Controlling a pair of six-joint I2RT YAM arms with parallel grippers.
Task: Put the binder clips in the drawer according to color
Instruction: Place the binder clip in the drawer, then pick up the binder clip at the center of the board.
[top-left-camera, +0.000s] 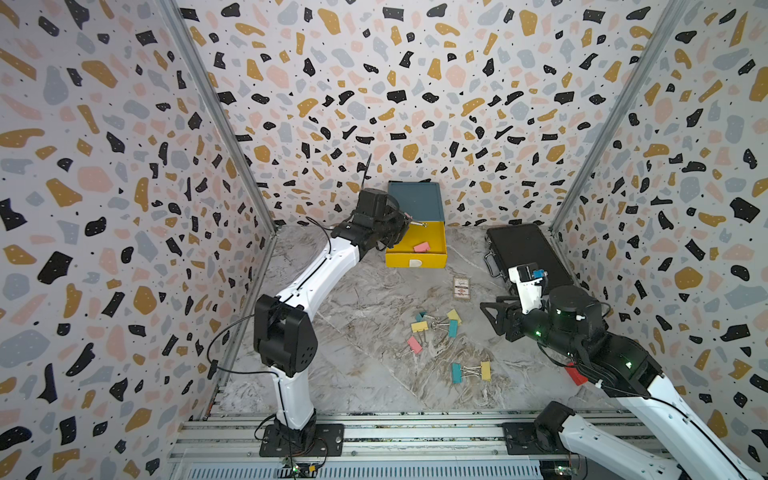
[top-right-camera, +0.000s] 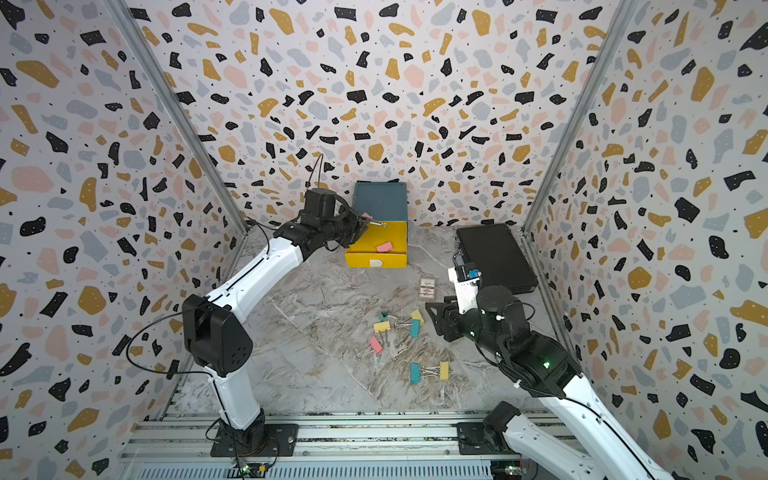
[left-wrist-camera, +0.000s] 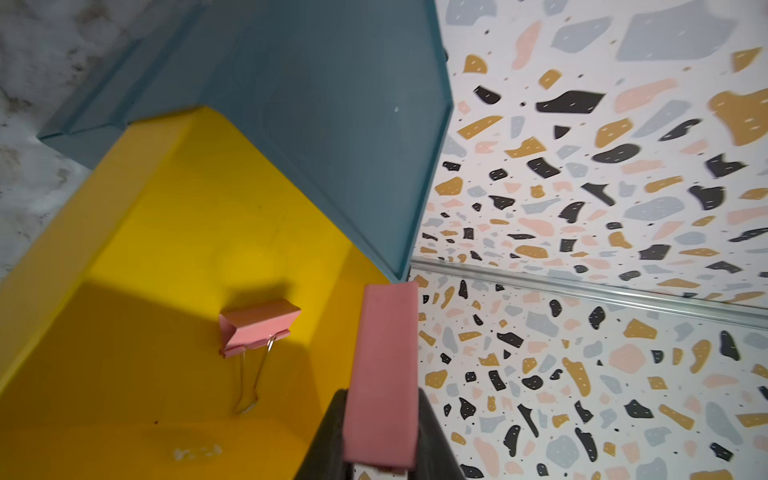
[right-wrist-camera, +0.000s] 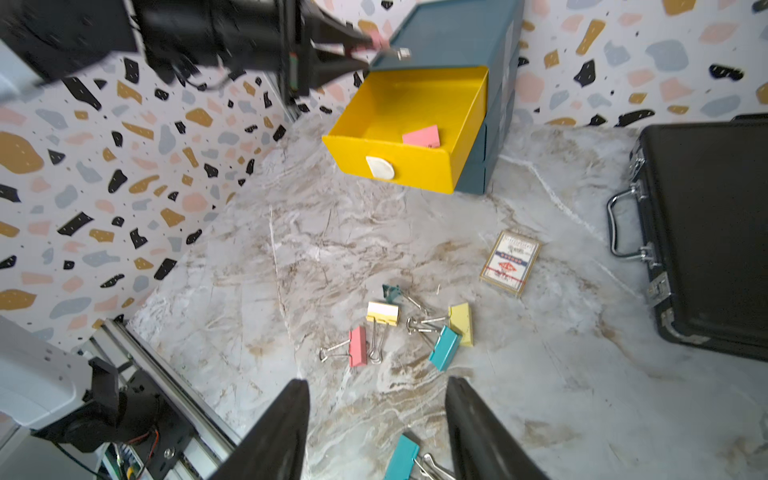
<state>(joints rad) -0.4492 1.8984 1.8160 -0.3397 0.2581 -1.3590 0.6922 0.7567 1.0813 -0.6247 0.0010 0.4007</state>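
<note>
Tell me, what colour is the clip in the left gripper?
The clip is pink, clearest in the left wrist view.

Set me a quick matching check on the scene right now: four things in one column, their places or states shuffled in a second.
Things
1. left end effector
2. right end effector
3. card packet
4. black briefcase
States
A. flat between the yellow drawer and the loose clips
B. open, holding nothing
C. closed, lying by the right wall
D. shut on a pink clip at the yellow drawer's edge
Pairs: 1-D, 2-B, 3-A, 4-C
</note>
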